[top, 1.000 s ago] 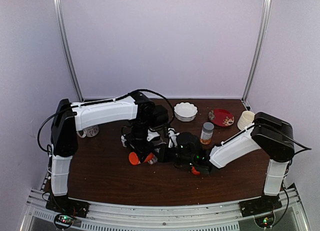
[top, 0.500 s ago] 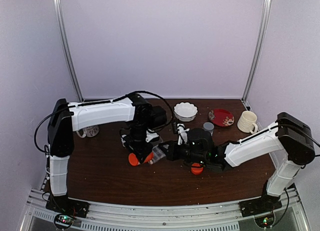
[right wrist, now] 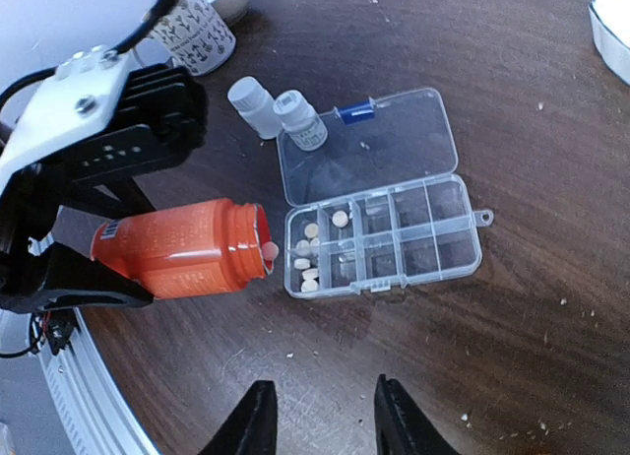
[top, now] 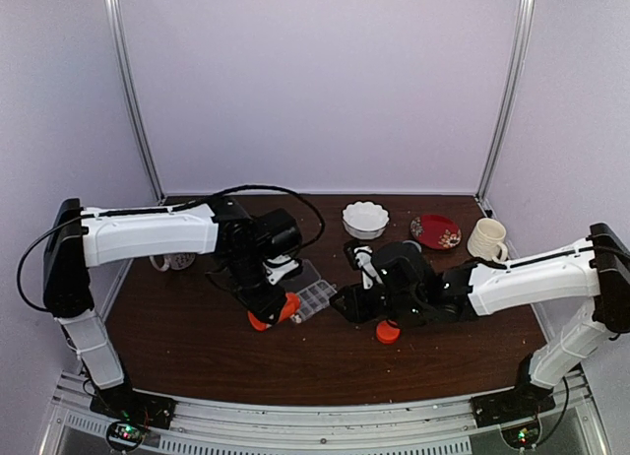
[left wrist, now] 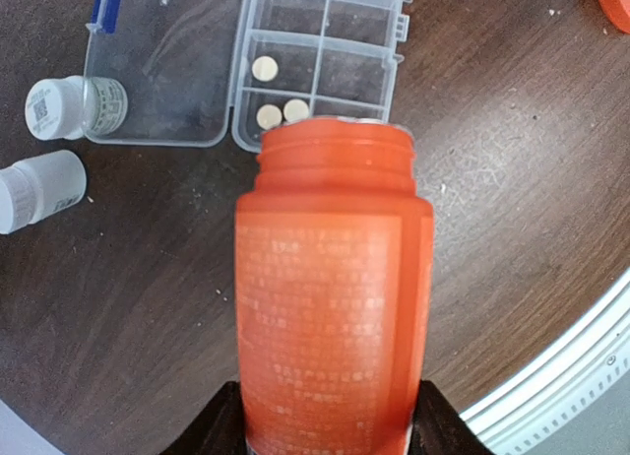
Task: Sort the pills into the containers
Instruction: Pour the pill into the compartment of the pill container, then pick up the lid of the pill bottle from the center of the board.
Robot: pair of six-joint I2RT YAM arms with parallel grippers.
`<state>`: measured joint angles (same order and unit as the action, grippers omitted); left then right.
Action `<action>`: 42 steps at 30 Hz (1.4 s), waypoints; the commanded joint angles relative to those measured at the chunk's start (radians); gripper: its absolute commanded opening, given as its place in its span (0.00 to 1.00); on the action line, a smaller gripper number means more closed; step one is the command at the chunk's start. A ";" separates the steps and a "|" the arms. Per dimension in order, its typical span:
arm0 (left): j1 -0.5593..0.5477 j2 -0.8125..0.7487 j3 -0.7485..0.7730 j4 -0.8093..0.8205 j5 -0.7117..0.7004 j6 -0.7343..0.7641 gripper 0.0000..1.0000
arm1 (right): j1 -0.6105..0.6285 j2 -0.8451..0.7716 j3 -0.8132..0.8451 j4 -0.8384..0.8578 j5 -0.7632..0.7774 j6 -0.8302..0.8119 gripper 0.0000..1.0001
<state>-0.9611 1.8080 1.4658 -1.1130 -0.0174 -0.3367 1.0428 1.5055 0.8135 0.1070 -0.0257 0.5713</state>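
Right wrist view: right claw [right wrist: 322, 401], shut a second ago, now stands parted and empty, drawn back right of the pill organizer [right wrist: 433, 184]. Left claw [left wrist: 325, 437] grips the tipped orange bottle [right wrist: 182, 250], apparently pouring pills [right wrist: 310, 250] into the leftmost compartments unaided.

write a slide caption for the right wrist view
Left gripper holds the uncapped orange bottle sideways beside the organizer box holding pills

orange bottle [right wrist: 182, 250] at one end of organizer [right wrist: 448, 250], two white bottles [right wrist: 300, 120] by its lid [right wrist: 379, 145], opposite end unobstructed
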 commanded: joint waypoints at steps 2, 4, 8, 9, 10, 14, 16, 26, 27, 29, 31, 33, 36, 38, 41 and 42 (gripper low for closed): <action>0.002 -0.138 -0.158 0.249 0.017 -0.037 0.00 | -0.004 -0.062 0.116 -0.457 0.021 -0.097 0.53; 0.003 -0.213 -0.227 0.323 0.004 -0.045 0.00 | -0.006 -0.076 0.154 -0.573 0.052 -0.113 0.59; 0.003 -0.385 -0.374 0.491 -0.018 -0.051 0.00 | -0.006 -0.079 0.225 -0.777 0.098 -0.146 0.75; 0.003 -0.427 -0.405 0.529 -0.018 -0.051 0.00 | -0.007 -0.072 0.240 -0.820 0.111 -0.153 0.77; 0.003 -0.471 -0.437 0.569 -0.016 -0.049 0.00 | -0.009 -0.057 0.257 -0.867 0.124 -0.161 0.79; 0.001 -0.618 -0.537 0.705 0.001 -0.026 0.00 | -0.028 -0.004 0.292 -0.989 0.155 -0.171 0.86; 0.000 -0.684 -0.573 0.761 0.014 -0.011 0.00 | -0.040 0.024 0.292 -0.999 0.146 -0.174 0.88; -0.005 -1.089 -0.734 1.081 0.087 0.099 0.00 | -0.109 0.091 0.260 -0.949 0.075 -0.187 0.92; -0.004 -1.123 -0.740 1.103 0.092 0.112 0.00 | -0.113 0.097 0.256 -0.944 0.061 -0.190 0.91; -0.005 -1.184 -0.746 1.178 0.108 0.142 0.00 | -0.117 0.110 0.252 -0.929 0.042 -0.192 0.91; -0.004 -1.217 -0.744 1.215 0.107 0.168 0.00 | -0.118 0.123 0.250 -0.919 0.029 -0.192 0.90; -0.004 -1.229 -0.742 1.223 0.106 0.191 0.00 | -0.119 0.134 0.246 -0.910 0.029 -0.192 0.89; -0.005 -1.233 -0.753 1.260 0.133 0.210 0.00 | -0.119 0.153 0.234 -0.896 0.017 -0.191 0.87; -0.004 -1.243 -0.766 1.322 0.174 0.209 0.00 | -0.119 0.163 0.228 -0.887 -0.005 -0.191 0.83; -0.004 -1.257 -0.782 1.371 0.162 0.207 0.00 | -0.121 0.176 0.226 -0.877 -0.005 -0.191 0.82; -0.004 -1.263 -0.795 1.382 0.151 0.217 0.00 | -0.121 0.178 0.226 -0.871 -0.005 -0.191 0.82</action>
<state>-0.9623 0.5659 0.6975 0.1230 0.1200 -0.1555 0.9249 1.6711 1.0534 -0.7929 -0.0143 0.3874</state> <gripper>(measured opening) 0.518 0.824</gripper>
